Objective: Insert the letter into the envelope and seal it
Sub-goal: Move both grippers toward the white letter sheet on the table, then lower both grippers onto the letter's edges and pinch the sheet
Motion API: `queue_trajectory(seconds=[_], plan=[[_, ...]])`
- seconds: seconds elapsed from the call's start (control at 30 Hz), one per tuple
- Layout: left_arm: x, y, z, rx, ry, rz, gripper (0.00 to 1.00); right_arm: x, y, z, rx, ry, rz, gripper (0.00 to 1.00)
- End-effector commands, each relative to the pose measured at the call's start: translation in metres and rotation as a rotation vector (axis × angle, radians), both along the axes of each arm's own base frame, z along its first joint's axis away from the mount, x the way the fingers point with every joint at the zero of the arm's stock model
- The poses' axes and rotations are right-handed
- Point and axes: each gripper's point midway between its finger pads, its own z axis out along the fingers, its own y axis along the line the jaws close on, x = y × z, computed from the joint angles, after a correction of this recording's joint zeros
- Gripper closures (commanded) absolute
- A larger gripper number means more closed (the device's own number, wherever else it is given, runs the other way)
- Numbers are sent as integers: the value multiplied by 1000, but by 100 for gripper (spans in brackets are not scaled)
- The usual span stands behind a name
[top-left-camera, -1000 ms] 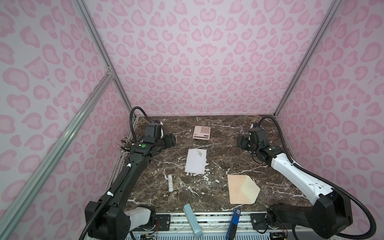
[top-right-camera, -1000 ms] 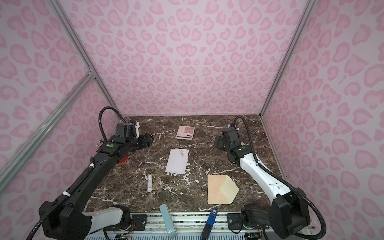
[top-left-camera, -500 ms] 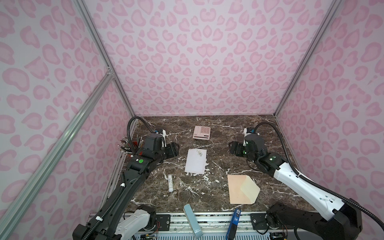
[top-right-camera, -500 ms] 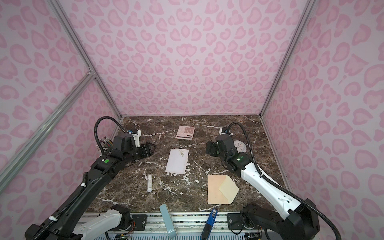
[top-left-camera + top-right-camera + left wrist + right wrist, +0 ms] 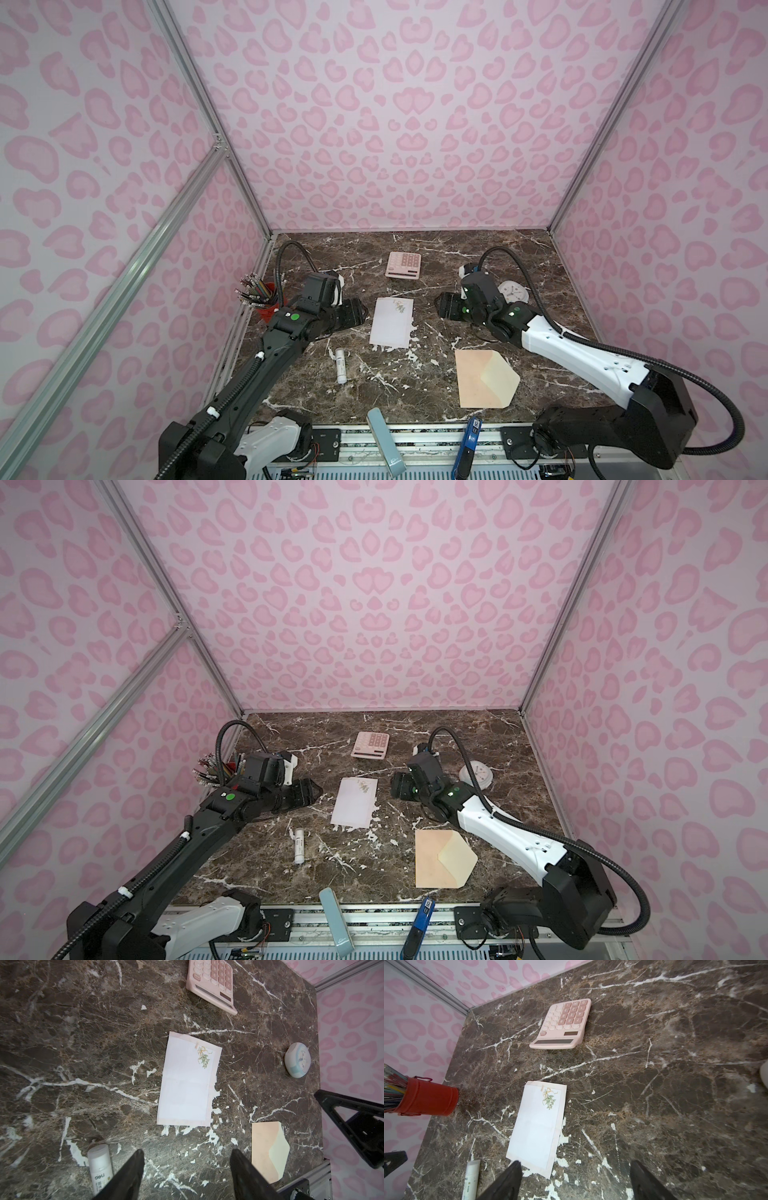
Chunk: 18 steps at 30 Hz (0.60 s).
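Note:
The letter (image 5: 392, 322) (image 5: 354, 802), a white sheet with a small plant motif at one corner, lies flat in the middle of the marble table (image 5: 415, 399). The peach envelope (image 5: 478, 380) (image 5: 432, 862) lies nearer the front right, its pale cream flap folded out to the right. My left gripper (image 5: 358, 316) (image 5: 313, 791) hovers just left of the letter, open and empty; its wrist view shows the letter (image 5: 187, 1082) and the envelope (image 5: 264, 1147) beyond the left gripper (image 5: 187, 1153). My right gripper (image 5: 441, 305) (image 5: 395, 789) hovers just right of the letter, also open and empty. In the right wrist view the letter (image 5: 536, 1126) lies ahead of the right gripper (image 5: 576, 1164).
A pink calculator (image 5: 403, 265) sits behind the letter. A red pencil cup (image 5: 266, 305) stands at the left edge and a white round clock (image 5: 513, 291) at the right. A white glue stick (image 5: 340, 365) lies front left of the letter. Pink walls enclose three sides.
Both arms have swung in from the back corners toward the middle, so each gripper now hangs close beside the letter. Both sets of jaws have narrowed a little.

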Motion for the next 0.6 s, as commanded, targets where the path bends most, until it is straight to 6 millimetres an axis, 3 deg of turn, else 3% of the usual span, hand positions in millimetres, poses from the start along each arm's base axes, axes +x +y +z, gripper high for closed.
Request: queue_trajectory(seconds=[0.0,0.3,0.57], plan=[[5,-7,-5,-17,-1,-29,31,7,22,-10,25,10,55,18],[16,-24,-28,-64,33,-74,30,32,57,-43,5,69,128,26],[28,-34,-51,-65,79,-107,30,55,74,-74,16,115,162,31]])
